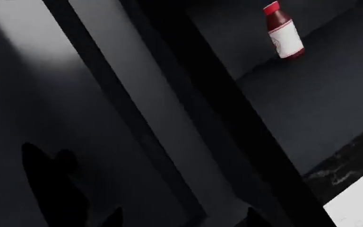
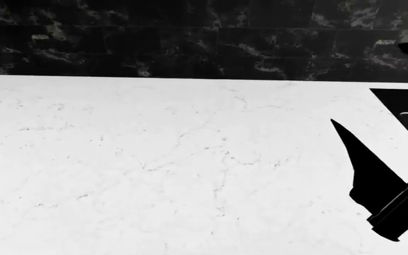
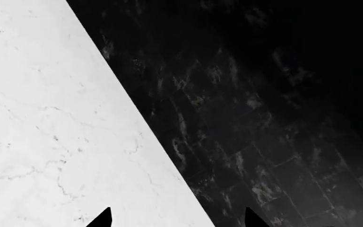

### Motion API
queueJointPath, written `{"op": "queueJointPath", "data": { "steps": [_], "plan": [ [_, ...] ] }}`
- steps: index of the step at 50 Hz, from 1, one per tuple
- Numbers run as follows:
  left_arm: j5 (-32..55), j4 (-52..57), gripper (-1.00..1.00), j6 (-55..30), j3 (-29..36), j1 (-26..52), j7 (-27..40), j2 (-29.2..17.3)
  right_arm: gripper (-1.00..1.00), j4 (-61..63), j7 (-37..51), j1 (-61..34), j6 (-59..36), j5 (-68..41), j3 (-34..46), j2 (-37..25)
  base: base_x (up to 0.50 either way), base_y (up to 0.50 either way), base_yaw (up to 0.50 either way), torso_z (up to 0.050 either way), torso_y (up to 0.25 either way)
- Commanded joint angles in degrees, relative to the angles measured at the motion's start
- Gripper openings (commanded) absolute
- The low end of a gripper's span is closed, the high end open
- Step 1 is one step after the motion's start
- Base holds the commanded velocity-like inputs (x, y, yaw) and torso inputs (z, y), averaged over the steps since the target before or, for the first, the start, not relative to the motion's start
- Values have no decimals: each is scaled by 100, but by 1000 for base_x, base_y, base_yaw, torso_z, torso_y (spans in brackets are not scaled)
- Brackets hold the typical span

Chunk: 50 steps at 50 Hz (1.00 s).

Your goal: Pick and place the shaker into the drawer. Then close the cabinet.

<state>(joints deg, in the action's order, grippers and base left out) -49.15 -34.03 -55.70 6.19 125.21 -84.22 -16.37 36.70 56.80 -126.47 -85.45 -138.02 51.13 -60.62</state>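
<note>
White marble table (image 2: 154, 170) fills the head view. Shaker (image 1: 283, 30) stands upright in the black drawer (image 1: 320, 109). Left pincer (image 1: 181, 220) and right pincer (image 3: 178, 218) both spread, pinching nothing.

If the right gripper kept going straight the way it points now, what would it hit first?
Probably the black marble backsplash behind the white countertop; nothing shows between the right gripper and it, though depth is uncertain.

My right gripper (image 3: 176, 218) is spread, tips apart, over the white countertop (image 2: 154, 159) by its back edge. Left gripper (image 1: 181, 220): tips barely show, also apart.
</note>
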Motion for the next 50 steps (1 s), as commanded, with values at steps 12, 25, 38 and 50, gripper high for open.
{"op": "queueJointPath", "data": {
  "steps": [12,25,38,50],
  "plan": [
    [11074,-3111,100,5882,6297,979,11362,1637,100,1385,472,548,1326,-339,-302,-797,0,0,0,5,0],
    [7722,-4096,100,4162,5816,33,12565,1610,100,1627,771,503,1617,-635,-232,-867,0,0,0,6,-2],
    [6901,-4096,100,3959,5319,-56,12552,1567,100,1706,920,575,1773,-651,-174,-732,0,0,0,8,0],
    [5255,-4096,100,4215,3600,-157,12525,1094,100,1792,940,736,1889,-525,-215,-684,0,0,0,4,0]
  ]
}}
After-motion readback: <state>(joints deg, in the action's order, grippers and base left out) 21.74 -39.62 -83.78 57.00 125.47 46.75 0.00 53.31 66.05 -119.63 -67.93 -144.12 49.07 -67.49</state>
